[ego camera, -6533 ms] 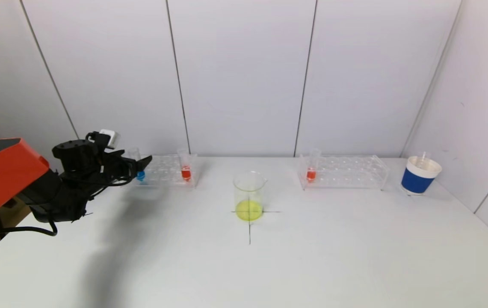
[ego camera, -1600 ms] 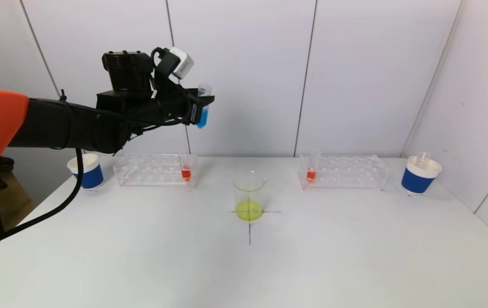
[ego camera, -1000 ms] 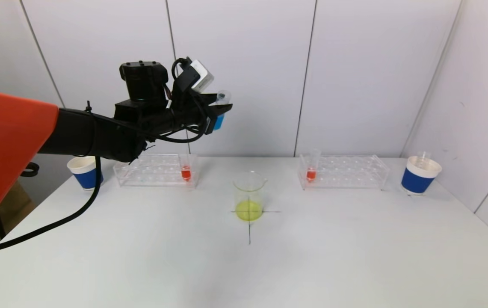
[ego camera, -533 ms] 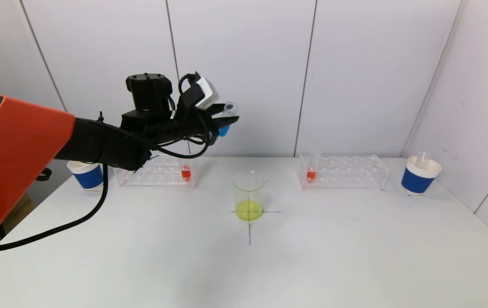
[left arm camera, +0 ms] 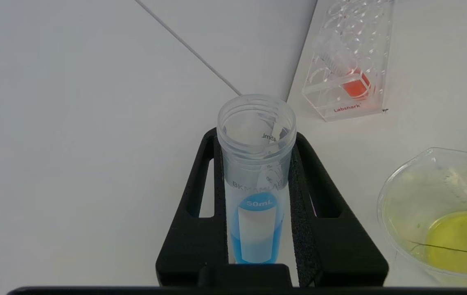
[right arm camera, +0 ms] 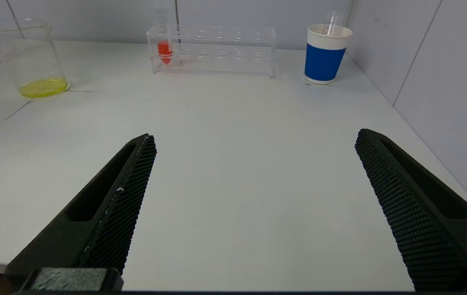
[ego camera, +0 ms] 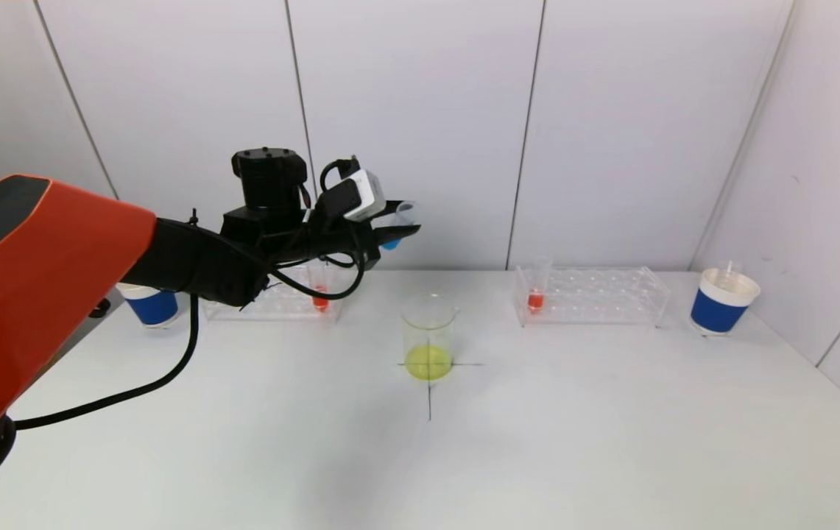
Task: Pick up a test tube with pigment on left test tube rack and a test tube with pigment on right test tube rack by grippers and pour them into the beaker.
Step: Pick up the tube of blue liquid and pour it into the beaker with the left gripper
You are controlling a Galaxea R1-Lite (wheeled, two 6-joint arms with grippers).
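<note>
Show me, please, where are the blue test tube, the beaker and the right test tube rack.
blue test tube (left arm camera: 256,172), left wrist view, on its clear wall between the pads.
beaker (ego camera: 429,324), head view, on its glass wall above the yellow liquid.
right test tube rack (ego camera: 604,294), head view, on its clear top.

Tube (left arm camera: 256,164) clear plastic — gripper pads (right arm camera: 127,205) rough, matt black

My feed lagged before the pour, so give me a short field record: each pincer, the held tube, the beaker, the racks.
left pincer: shut on blue tube, raised up and left of beaker
right pincer: open, empty, low over table
beaker: upright, yellow liquid at bottom
left rack: one red tube
right rack: one red tube
</note>
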